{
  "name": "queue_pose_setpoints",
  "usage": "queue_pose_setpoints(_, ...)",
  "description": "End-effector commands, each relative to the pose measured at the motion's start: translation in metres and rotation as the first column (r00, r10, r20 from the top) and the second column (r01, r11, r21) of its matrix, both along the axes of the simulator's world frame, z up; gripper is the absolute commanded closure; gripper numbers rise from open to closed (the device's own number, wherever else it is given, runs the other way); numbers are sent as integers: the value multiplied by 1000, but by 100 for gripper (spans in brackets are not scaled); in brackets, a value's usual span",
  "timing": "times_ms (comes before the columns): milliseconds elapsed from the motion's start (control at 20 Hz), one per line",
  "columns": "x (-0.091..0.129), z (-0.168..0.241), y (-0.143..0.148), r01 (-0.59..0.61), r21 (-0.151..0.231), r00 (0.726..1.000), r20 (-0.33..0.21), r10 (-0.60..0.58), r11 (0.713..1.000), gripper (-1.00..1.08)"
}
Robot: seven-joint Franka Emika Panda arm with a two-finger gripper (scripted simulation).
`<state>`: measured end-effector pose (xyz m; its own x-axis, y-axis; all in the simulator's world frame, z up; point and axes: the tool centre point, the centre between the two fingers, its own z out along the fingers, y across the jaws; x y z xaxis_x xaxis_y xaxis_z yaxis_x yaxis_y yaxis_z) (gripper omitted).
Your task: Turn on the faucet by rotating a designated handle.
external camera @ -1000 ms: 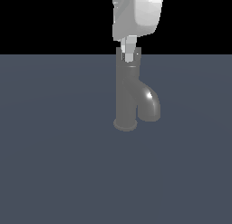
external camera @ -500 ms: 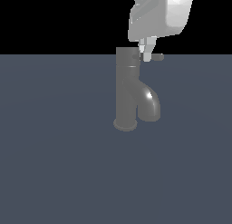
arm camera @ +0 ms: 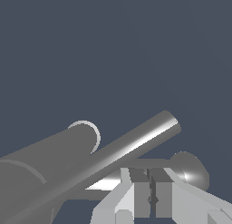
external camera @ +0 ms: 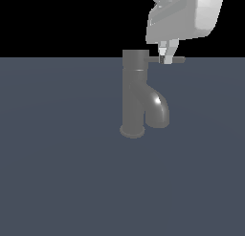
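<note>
Right now the faucet (external camera: 133,94) stands near the centre of the exterior view, an upright dark cylinder on a flared base, its thick spout (external camera: 158,108) curving down toward the exterior view's right. From its top cap the handle (external camera: 167,60), a thin straight rod, sticks out level toward the exterior view's right, so its long axis runs side to side across the upper middle of that frame.

Coming down from the upper right, the gripper (external camera: 166,58) has its fingertips at the rod, roughly midway along it, touching or very nearly so. In the wrist view the gripper (arm camera: 150,191) shows its two fingers drawn almost together with only a slim gap, and nothing sits between them; the handle (arm camera: 136,146) runs just beyond the tips, not inside them.

So this looks like a push, not a grasp: the fingers bear against the rod's side, and the coming move is probably a sweep around the faucet's upright axis, swinging the rod's free end.
</note>
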<state>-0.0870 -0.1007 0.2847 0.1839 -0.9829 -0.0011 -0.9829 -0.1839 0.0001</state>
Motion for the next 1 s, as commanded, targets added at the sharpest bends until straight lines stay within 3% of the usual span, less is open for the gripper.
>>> queue_pose_setpoints(0, 3, 0, -3, 1, 0, 1000, 0, -1, 1000, 108)
queue_pose_setpoints(950, 42, 0, -34, 13, -1, 1000, 0, -13, 1000, 108)
